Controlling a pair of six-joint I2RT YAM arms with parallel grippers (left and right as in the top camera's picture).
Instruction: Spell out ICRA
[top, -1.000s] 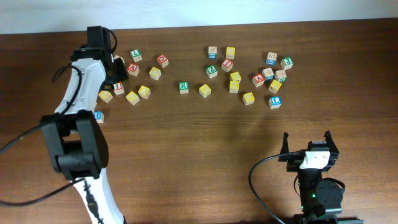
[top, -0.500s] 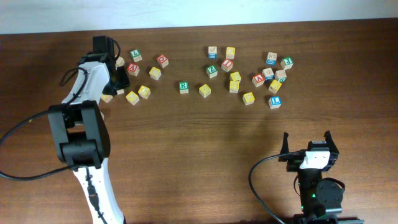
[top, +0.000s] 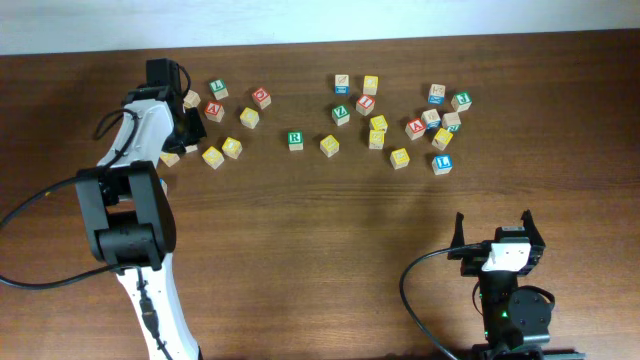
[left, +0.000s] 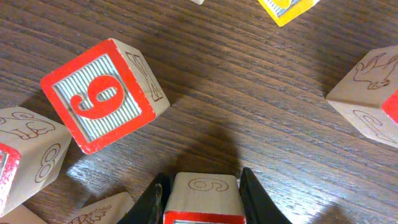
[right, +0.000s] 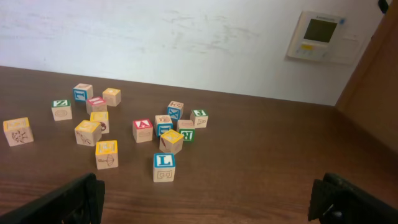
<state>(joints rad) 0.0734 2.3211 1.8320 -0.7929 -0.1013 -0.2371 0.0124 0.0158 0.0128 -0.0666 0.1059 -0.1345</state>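
My left gripper (top: 186, 127) is down among the left group of cubes. In the left wrist view its fingers (left: 202, 202) press both sides of a red-faced cube (left: 202, 194); its letter is hidden. A red A cube (top: 213, 110) lies just right of the gripper. A green R cube (top: 295, 140) lies mid-table. Another red A cube (top: 415, 127) sits in the right group and also shows in the right wrist view (right: 142, 130). Several yellow cubes, such as one (top: 329, 145) by the R, lie about; I cannot tell which bears the C. My right gripper (top: 497, 232) is open and empty near the front edge (right: 205, 199).
A red cube with a 6 or 9 (left: 102, 93) lies close ahead of the left fingers, with red-faced cubes (left: 367, 93) to either side. A blue L cube (right: 163, 167) is the nearest cube to the right gripper. The white wall runs along the table's back edge.
The left arm lowered its gripper onto the red-faced cube at the left group, covering it from above. The right arm has not moved.
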